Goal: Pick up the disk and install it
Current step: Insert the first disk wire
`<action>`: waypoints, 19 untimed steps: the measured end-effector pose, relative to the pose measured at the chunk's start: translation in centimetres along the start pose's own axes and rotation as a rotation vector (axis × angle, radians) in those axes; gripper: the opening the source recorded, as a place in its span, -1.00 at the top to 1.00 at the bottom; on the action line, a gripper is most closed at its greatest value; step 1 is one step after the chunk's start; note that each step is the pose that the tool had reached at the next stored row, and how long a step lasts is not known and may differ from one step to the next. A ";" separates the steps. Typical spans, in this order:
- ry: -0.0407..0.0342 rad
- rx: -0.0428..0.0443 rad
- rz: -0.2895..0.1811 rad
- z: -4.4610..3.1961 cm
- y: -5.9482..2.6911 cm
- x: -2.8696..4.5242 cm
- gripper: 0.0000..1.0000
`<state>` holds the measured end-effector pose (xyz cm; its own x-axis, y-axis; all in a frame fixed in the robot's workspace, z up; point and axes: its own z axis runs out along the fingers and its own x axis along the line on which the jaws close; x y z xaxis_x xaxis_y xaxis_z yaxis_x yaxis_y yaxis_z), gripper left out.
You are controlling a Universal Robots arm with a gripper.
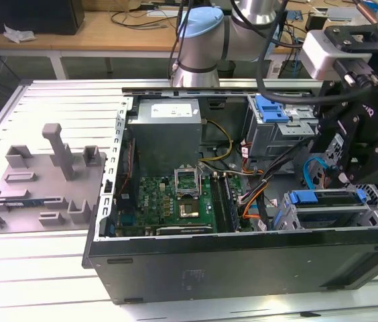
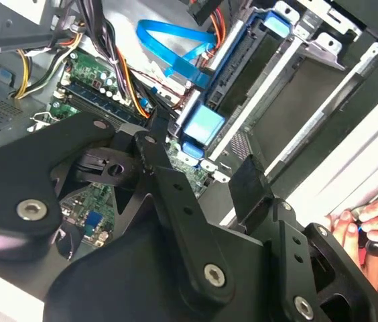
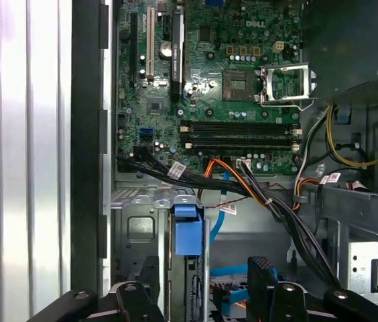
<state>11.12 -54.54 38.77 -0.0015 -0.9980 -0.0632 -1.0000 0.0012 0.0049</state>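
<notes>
Lying open on its side on the slatted table (image 1: 48,282), the computer case (image 1: 242,268) takes up the centre and lower right of the exterior view. The Universal Robots arm (image 1: 202,40) reaches in from the top edge. The motherboard (image 1: 175,198) covers the case floor at centre frame. The grey plastic fixture (image 1: 41,181) sits well apart at the exterior view's left. The gripper (image 1: 342,176) hangs over the drive cage near the frame's right edge. In the first wrist view its fingers (image 3: 263,272) stand wide apart with only the cage between them, so it carries nothing. The disk (image 1: 323,213) lies flat in the lower-right corner of the case, just below the gripper. Its dark surface shows between its blue tabs, and its long axis runs along the exterior view's left-to-right. A blue release tab (image 3: 187,231) shows between the fingers. A person's hand (image 2: 376,225) appears at the lower right of the second wrist view, outside the case wall.
</notes>
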 end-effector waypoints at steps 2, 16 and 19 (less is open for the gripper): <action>0.0160 -0.0002 0.000 0.02 0.00 -0.39 -0.27; 0.1547 -0.0016 0.000 0.17 -0.74 -5.59 0.03; 0.1593 -0.0028 0.000 0.20 -1.48 -6.21 0.03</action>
<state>12.61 -48.33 38.96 -0.0003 -0.9954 0.0958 -1.0000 0.0011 0.0077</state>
